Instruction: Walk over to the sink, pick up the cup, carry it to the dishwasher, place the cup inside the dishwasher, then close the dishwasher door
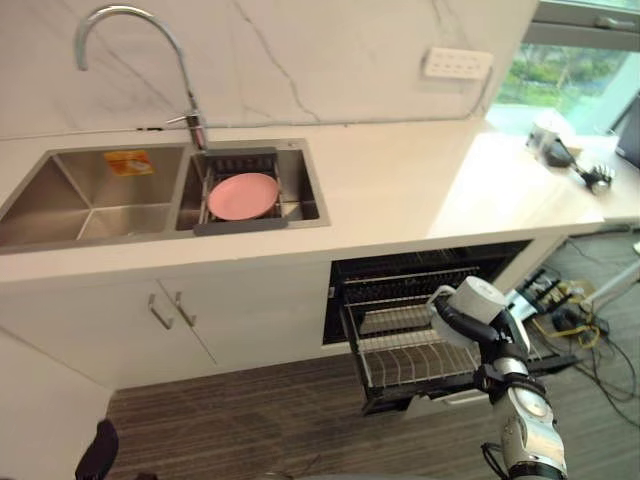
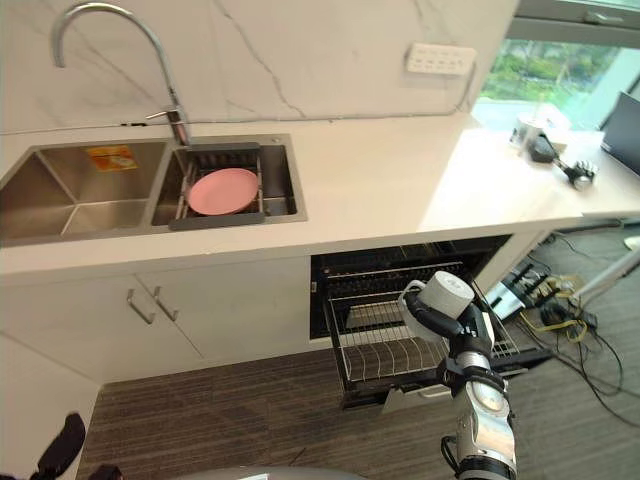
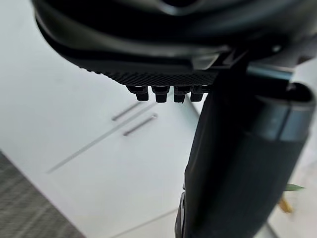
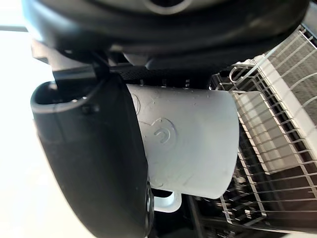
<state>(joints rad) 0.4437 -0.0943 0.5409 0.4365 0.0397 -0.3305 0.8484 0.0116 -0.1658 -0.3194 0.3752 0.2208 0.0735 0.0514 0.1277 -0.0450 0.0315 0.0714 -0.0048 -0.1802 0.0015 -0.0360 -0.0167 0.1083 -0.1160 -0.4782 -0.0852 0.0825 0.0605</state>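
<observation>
Hanging above the pulled-out wire dishwasher rack (image 1: 400, 352), the white cylindrical cup (image 1: 480, 297) is clasped by the dark right hand (image 4: 94, 163), thumb and fingers curled round its wall, ready for lowering. The left hand (image 1: 97, 448) is kept low, idle.

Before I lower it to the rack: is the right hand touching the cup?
Touching. In the right wrist view the right hand has its thumb curled tight against the cup, no gap.
</observation>
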